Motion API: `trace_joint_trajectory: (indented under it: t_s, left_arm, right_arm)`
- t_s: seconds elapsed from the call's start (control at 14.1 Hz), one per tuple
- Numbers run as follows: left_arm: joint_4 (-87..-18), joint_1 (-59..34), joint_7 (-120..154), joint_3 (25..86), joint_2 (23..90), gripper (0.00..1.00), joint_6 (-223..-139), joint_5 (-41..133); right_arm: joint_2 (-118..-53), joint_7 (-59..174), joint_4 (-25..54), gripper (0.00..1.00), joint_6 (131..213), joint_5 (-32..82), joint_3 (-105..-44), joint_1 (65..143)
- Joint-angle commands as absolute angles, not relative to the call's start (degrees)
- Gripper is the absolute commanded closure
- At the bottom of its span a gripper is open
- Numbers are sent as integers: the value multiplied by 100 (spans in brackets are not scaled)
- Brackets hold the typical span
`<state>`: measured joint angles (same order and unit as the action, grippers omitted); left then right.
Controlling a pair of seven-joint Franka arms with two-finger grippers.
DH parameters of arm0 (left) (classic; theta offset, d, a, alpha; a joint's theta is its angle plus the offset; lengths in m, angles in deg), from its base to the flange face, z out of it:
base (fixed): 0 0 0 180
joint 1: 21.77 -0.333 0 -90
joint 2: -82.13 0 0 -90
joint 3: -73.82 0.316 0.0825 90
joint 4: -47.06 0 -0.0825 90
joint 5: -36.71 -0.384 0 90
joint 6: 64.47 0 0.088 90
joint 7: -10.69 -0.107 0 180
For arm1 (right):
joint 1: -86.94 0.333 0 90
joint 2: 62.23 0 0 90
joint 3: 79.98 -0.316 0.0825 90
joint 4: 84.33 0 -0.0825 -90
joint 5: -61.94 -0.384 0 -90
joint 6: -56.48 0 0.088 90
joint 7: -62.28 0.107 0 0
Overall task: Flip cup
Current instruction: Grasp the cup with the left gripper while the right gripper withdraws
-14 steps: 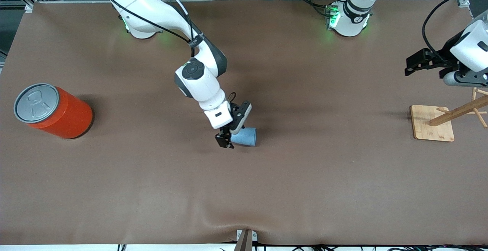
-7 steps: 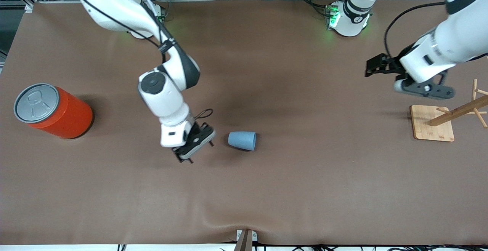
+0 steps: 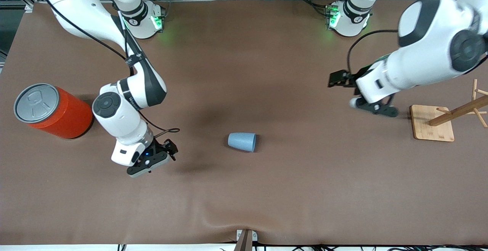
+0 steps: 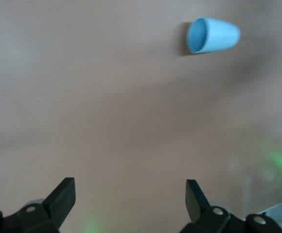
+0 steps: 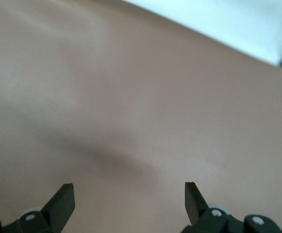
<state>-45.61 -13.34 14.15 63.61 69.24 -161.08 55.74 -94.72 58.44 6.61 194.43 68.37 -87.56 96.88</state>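
Note:
The light-blue cup (image 3: 242, 141) lies on its side on the brown cloth near the table's middle, its wide mouth turned toward the left arm's end. It also shows in the left wrist view (image 4: 213, 35), darker blue inside. My right gripper (image 3: 170, 152) is open and empty, well above the cloth, well apart from the cup toward the right arm's end. In the right wrist view the right gripper (image 5: 130, 191) has only bare cloth between its fingers. My left gripper (image 3: 338, 79) is open and empty over the cloth toward the left arm's end; the left wrist view shows it (image 4: 130, 187) apart from the cup.
A large orange canister with a grey lid (image 3: 53, 111) stands near the right arm's end. A wooden peg rack on a flat wooden base (image 3: 432, 123) stands near the left arm's end, close to the left arm's hand.
My right gripper has left the cup and swung away toward the right arm's end. The cup stays lying where it was. My left arm has moved from over the rack toward the table's middle.

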Motion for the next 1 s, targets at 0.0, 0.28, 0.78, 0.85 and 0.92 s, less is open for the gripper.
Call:
trace_joint_trajectory:
  t_s: [0.0,0.28,0.78,0.85,0.92]
  left_arm:
    - [-4470,-1272,1333,5969,6211,0,-16973,6077]
    - [-3988,-1070,765,5844,5087,0,-17758,6719]
    - [-3697,-841,-1108,5853,3732,0,-18698,8923]
    - [-3697,-832,-1294,5853,3617,0,-18856,9135]
    - [-3688,-823,-1374,5853,3503,0,-18927,9233]
  right_arm:
    - [-9045,6201,733,0,18676,6836,-8834,9442]
    - [-8650,6210,769,0,17797,6827,-8842,8976]
    - [-7990,6210,795,0,16477,6800,-8851,8422]
    - [-7894,6219,795,0,16337,6801,-8851,8360]
    - [-7788,6219,795,0,16205,6792,-8851,8281]
